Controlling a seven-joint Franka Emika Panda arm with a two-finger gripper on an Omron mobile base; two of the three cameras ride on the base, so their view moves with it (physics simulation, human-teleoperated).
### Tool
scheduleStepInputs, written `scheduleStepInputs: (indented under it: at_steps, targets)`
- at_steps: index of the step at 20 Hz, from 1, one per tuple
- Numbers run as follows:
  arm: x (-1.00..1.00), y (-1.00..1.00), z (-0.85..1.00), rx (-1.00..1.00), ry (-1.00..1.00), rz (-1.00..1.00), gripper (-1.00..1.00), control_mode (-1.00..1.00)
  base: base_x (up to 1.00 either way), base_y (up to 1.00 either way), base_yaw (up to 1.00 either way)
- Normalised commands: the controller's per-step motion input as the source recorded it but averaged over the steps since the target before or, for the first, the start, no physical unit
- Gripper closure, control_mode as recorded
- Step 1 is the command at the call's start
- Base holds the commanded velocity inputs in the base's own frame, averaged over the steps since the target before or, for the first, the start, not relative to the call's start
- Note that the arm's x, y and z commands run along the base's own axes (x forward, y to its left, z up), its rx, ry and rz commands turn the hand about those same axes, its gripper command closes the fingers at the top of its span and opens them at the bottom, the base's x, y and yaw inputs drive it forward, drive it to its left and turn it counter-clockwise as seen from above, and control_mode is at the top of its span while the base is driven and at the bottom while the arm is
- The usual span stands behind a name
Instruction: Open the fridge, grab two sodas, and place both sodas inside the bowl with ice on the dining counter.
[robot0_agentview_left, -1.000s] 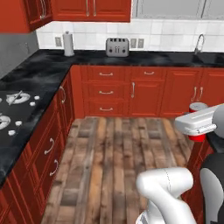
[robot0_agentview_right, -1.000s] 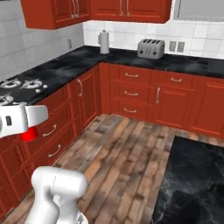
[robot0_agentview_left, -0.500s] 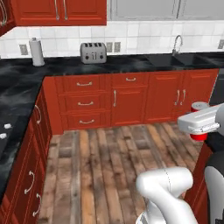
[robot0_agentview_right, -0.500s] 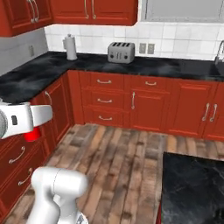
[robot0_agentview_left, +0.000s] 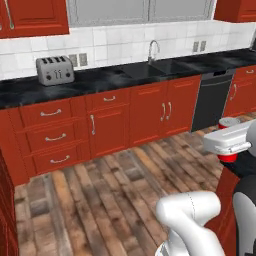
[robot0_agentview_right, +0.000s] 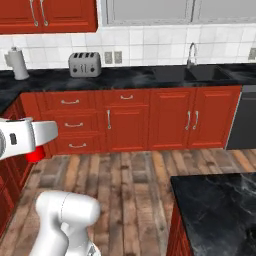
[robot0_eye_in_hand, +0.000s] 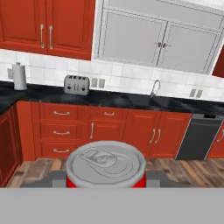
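fingers (robot0_eye_in_hand: 105, 186): clamped on red soda can (robot0_eye_in_hand: 105, 169) | can upright, pale top toward camera

1 soda (robot0_eye_in_hand: 105, 165), 1 toaster (robot0_eye_in_hand: 76, 85)

I can read no text, label, brand or number here. The red can (robot0_eye_in_hand: 105, 168) has a plain silver top, and the toaster (robot0_agentview_right: 84, 64) has no mark.

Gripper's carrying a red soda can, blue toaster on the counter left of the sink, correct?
Not quite: the toaster is grey metallic, not blue, as the right base view shows. The rest holds: the gripper carries a red soda can, and the toaster sits left of the sink.
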Motion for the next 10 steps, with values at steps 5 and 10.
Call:
scheduleStepInputs:
  at_steps: [5,10]
  targets:
    - [0.0,0.0,0.0,0.0,0.0,0.0,1.0,1.0,1.0,-0.02,-0.27]
    - [0.0,0.0,0.0,0.0,0.0,0.0,1.0,1.0,1.0,-0.09,-0.22]
